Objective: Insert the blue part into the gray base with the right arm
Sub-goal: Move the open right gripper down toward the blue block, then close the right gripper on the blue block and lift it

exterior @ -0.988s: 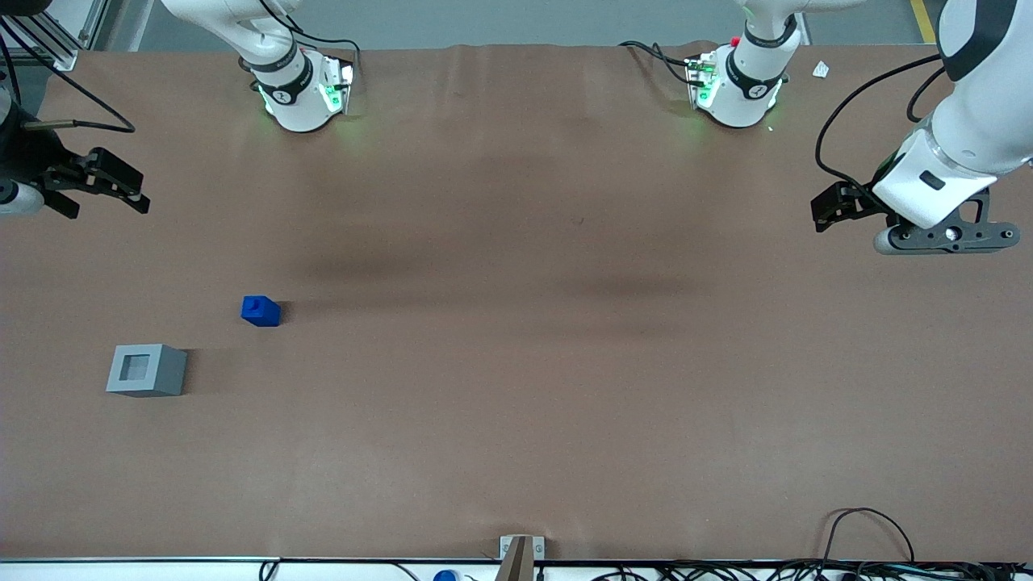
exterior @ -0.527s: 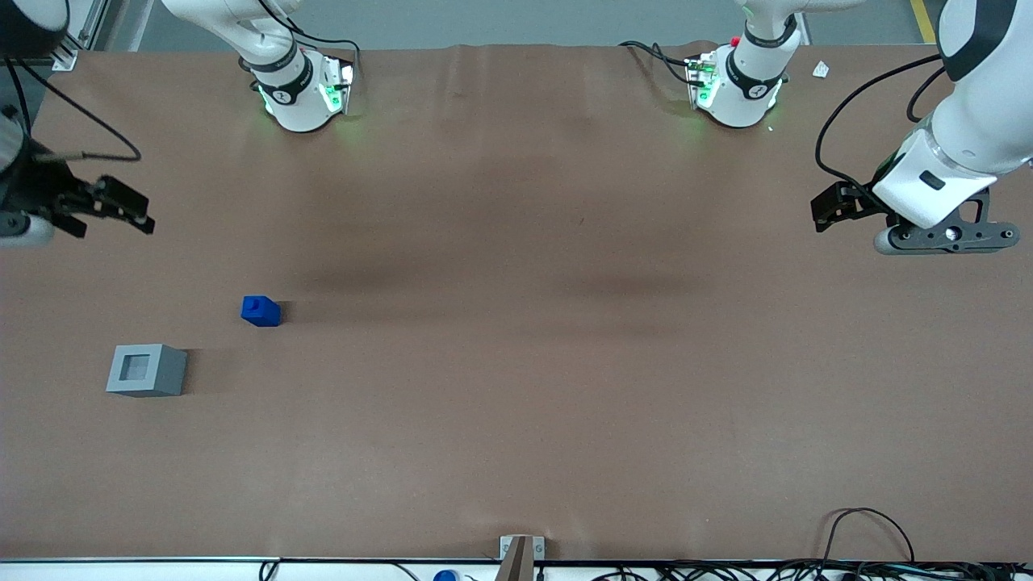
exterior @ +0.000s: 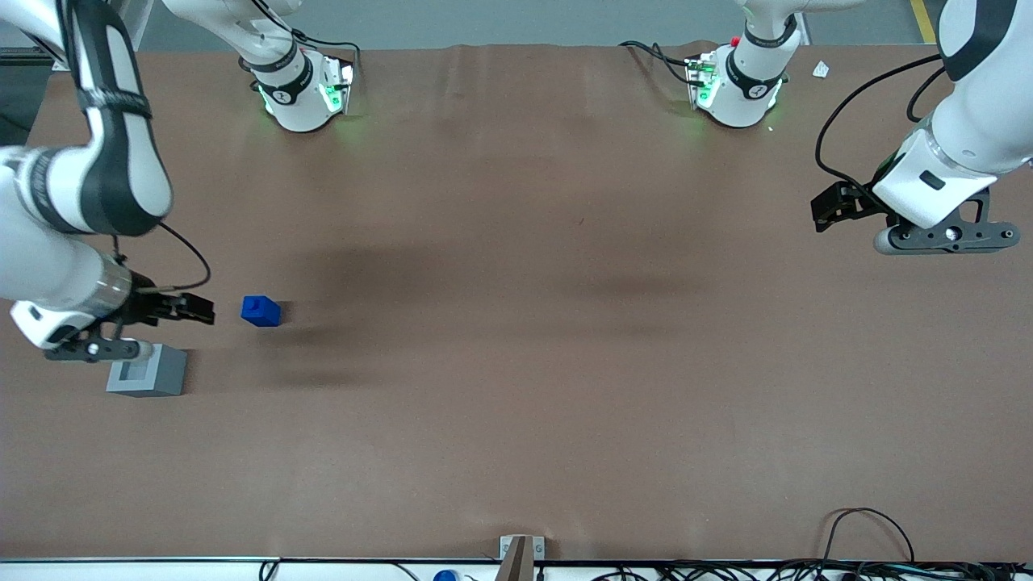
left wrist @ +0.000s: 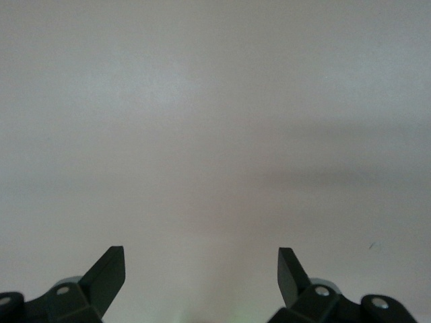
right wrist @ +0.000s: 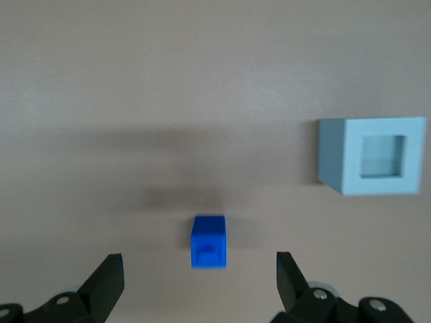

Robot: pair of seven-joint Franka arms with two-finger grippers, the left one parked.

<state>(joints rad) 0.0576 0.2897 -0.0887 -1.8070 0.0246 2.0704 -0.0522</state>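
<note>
The blue part (exterior: pixel 261 311) sits upright on the brown worktop (exterior: pixel 516 363), its small square stud on top, nothing touching it. My gripper (exterior: pixel 202 309) hangs well above it, toward the working arm's end of the worktop, with a large gap between my tips and the block. From my wrist camera the blue part (right wrist: pixel 209 241) lies ahead of my fingers (right wrist: pixel 108 279) and lined up with the space between them — they stand wide apart, well wider than the block, and grip nothing. The gray base (exterior: pixel 147 370) rests on the worktop nearer the front camera than the blue part and a little closer to the working arm's end; my wrist housing overlaps its upper edge in the front view, so only part of its top shows there. In my wrist view the gray base (right wrist: pixel 372 156) is wholly in sight, its square recessed socket open and empty, and it stands apart from the blue part with bare worktop between them. My right arm (exterior: pixel 89 161) reaches in from the worktop's edge, white with black panels — any lettering on it is too blurred to read.
</note>
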